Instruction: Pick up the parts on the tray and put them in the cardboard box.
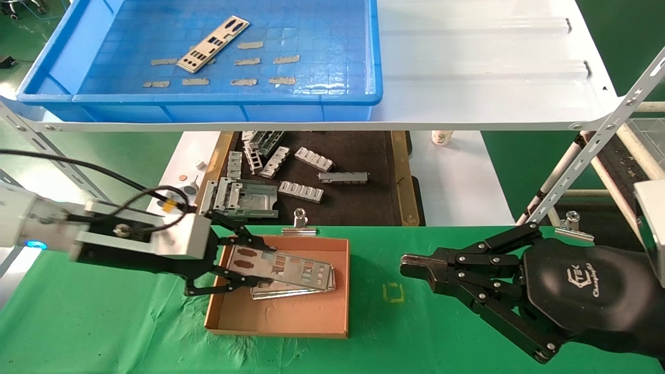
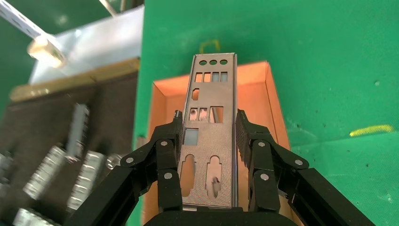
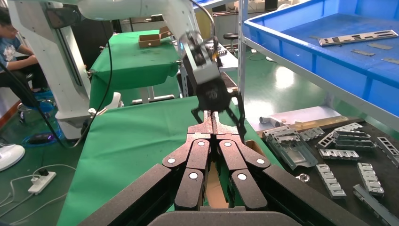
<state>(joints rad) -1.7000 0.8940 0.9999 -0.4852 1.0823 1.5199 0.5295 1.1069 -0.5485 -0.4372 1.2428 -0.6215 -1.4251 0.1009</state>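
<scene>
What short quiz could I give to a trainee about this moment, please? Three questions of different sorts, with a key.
1. True or false: the left gripper holds a metal plate over the cardboard box.
2. How many plates lie on the blue tray? A) none B) one C) three
3. Fill in: the right gripper hovers, fingers shut, over the green ____.

Key: 1 true. 2 B, one plate. 3 cloth.

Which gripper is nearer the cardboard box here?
Left. The left gripper is over the box's left end with a plate between its fingers. The right gripper is shut, off to the box's right above the green cloth, holding nothing.
</scene>
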